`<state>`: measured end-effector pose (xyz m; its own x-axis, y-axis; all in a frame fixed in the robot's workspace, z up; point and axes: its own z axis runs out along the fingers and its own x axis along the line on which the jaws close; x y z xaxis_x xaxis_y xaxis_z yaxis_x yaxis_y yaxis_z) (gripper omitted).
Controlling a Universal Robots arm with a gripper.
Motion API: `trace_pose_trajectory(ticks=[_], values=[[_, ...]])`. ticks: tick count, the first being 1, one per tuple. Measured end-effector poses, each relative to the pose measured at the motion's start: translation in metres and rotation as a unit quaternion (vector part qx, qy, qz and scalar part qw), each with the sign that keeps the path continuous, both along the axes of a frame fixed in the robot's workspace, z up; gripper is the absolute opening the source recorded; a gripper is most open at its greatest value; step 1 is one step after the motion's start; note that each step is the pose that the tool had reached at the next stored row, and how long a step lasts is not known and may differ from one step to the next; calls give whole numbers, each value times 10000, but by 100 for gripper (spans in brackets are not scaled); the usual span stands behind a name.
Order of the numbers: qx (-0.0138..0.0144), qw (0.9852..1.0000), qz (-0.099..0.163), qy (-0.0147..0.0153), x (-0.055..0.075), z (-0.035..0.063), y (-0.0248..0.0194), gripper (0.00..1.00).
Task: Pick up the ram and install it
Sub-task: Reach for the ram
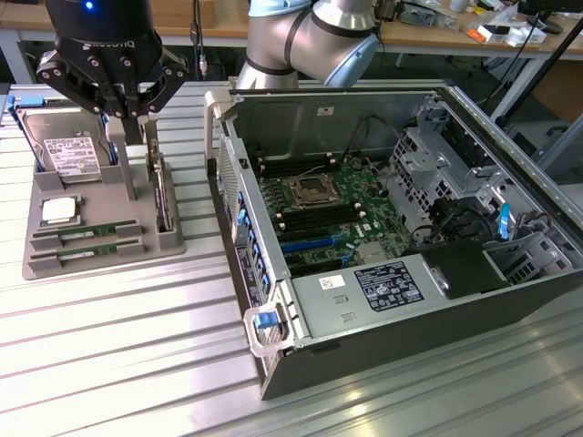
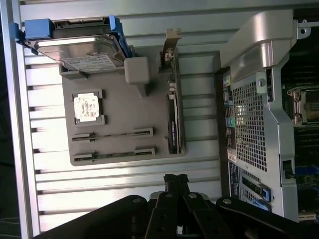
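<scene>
Two ram sticks stand on edge in slots at the front of the grey parts tray [image 1: 105, 264]: one ram stick [image 1: 88, 231] and a second [image 1: 86, 249] just in front of it. The wrist view looks down on the same pair of ram sticks [image 2: 112, 134] [image 2: 119, 153] on the tray [image 2: 124, 104]. My black gripper [image 1: 127, 107] hangs above the back of the tray, well clear of the sticks, shut with nothing between its fingers. In the wrist view the gripper [image 2: 175, 180] has its tips pressed together.
The tray also carries a hard drive [image 1: 62, 150] in a blue-cornered frame, a square silver processor [image 1: 57, 211], a grey upright post [image 1: 123, 159] and a card standing on edge [image 1: 162, 196]. The open computer case [image 1: 273, 364] with its motherboard [image 1: 328, 214] lies at the exterior view's right.
</scene>
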<state>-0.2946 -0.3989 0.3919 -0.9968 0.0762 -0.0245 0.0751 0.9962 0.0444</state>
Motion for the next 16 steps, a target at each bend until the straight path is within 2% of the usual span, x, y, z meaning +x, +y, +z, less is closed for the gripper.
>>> trace_pose_trajectory(ticks=[16], values=[[0, 10000, 0, 0, -106, -1, 0, 11]])
